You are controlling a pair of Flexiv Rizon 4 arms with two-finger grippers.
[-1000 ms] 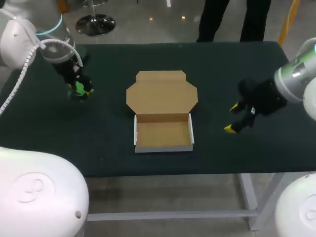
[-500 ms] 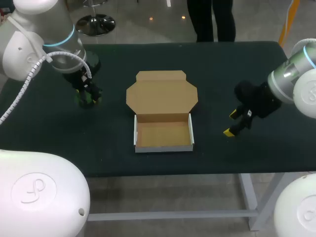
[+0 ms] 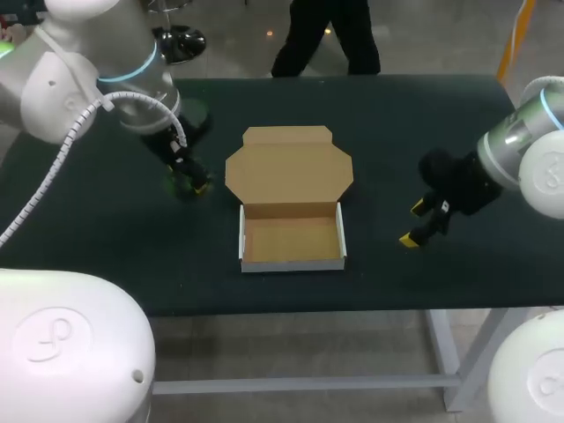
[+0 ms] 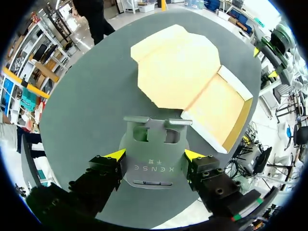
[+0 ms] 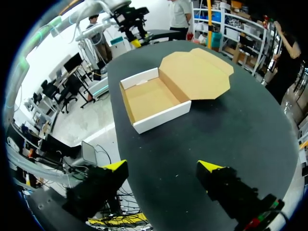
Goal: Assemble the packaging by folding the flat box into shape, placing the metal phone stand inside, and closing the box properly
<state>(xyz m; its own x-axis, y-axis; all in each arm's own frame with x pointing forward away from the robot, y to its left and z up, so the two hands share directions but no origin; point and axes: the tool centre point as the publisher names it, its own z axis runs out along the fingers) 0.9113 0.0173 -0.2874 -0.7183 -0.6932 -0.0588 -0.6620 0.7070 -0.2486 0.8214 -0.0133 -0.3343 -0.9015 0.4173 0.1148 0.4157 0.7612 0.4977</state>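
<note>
Currently the left gripper [image 4: 155, 154] is clamping the metal phone stand [image 4: 153, 139] between both fingers, while the open box [image 3: 292, 263] is lying just ahead, off toward its right finger; the right gripper [image 3: 415, 224] is hanging spread and empty at the box's other side

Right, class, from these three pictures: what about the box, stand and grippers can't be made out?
- Head view: the metal phone stand is almost hidden by the left gripper holding it; only the left wrist view shows its shape.
- Head view: the near wall of the box hides its own inner face.
- Right wrist view: the right gripper has its finger bases cut off at the edge.
</note>
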